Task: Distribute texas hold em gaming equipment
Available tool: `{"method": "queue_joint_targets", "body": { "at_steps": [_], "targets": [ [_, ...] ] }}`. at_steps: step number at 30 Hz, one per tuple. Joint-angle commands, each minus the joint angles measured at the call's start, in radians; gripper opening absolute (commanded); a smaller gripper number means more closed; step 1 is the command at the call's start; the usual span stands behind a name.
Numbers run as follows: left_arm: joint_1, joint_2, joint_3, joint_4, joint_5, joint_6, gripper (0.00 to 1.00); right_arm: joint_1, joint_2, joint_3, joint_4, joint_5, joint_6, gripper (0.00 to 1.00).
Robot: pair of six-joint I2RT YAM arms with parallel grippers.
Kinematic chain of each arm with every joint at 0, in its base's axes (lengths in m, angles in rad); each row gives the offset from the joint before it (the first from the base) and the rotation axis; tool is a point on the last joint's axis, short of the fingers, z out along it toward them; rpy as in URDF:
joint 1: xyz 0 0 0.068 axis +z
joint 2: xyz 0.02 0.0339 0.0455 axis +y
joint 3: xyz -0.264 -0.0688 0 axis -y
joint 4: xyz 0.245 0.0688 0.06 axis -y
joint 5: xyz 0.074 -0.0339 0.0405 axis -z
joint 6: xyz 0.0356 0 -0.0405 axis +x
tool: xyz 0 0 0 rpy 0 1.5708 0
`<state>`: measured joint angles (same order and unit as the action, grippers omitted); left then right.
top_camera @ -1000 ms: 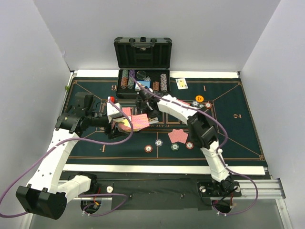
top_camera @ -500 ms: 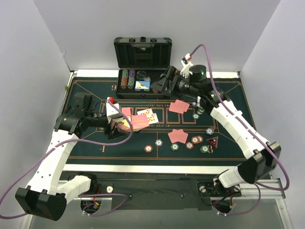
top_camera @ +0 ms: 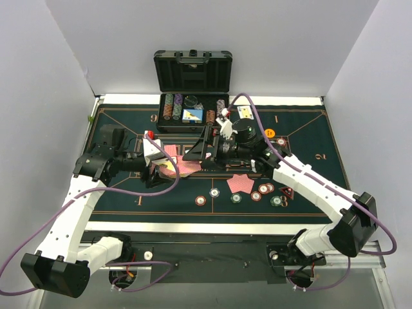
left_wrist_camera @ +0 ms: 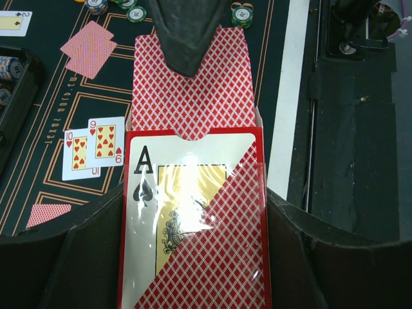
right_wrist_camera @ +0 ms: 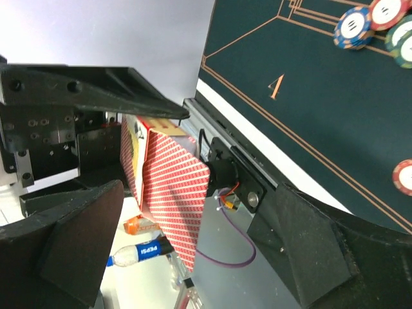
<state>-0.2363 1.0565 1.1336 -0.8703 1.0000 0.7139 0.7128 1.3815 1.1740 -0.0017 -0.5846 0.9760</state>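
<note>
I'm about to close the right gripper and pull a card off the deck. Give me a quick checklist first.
1. Hold: left gripper shut on the card box: ok.
2. Supply: red-backed cards stick out of the box's open end: ok.
3. Picker: right gripper open: ok.
4. Reach: one right finger overlaps the protruding cards' far edge: ok. Whether it touches them: cannot tell.
5. Single card between the fingers: cannot tell.
6. Board: ten and nine of hearts face up on the felt: ok.
</note>
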Motion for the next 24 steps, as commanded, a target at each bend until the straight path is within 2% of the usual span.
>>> {"method": "queue_joint_targets", "body": {
  "at_steps": [1, 3, 7, 17, 24],
  "targets": [
    [0.006, -0.01, 0.005, 0.045, 0.042, -0.01, 0.02, 0.03, -0.022, 0.015, 0.068, -0.017, 0.027, 0.98],
    [0.006, -0.012, 0.005, 0.048, 0.042, -0.011, 0.02, 0.036, -0.015, 0.001, 0.087, -0.018, 0.042, 0.98],
    [0.006, -0.012, 0.003, 0.057, 0.043, -0.019, 0.02, 0.047, -0.002, -0.045, 0.138, -0.032, 0.081, 0.85],
    [0.006, -0.01, 0.006, 0.077, 0.046, -0.036, 0.02, 0.05, -0.007, -0.094, 0.114, -0.026, 0.075, 0.57],
    [0.006, -0.012, 0.006, 0.079, 0.045, -0.037, 0.02, 0.036, -0.025, -0.102, 0.088, -0.024, 0.061, 0.44]
  ]
}}
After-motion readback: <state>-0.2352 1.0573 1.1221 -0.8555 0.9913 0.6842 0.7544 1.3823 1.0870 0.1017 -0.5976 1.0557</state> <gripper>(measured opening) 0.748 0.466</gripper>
